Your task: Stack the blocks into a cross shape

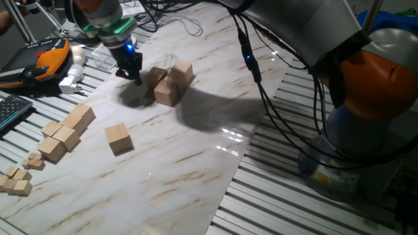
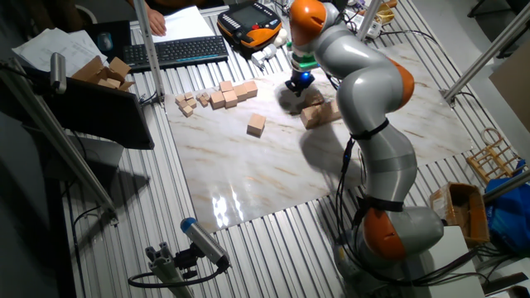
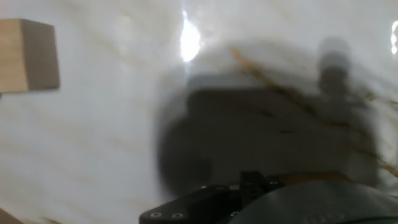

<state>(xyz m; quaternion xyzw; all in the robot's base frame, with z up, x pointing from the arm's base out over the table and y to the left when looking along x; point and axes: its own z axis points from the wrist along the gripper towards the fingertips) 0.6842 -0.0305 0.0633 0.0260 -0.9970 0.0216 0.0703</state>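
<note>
While the gripper (image 1: 132, 73) hangs low over the glossy, brown-veined marble slab (image 1: 196, 163), whether its dark fingers are spread or pressed together cannot be told. Just beside it sits a cluster of blocks (image 1: 171, 82), plain matte tan wood with square edges, all resting at the same level. A lone block (image 1: 118, 138) lies well apart on bare slab, with open marble all round it. Beyond that, near the slab's edge, a joined row of cubes (image 1: 65, 134) and small cubelets (image 1: 16, 181) rest. No writing is legible.
</note>
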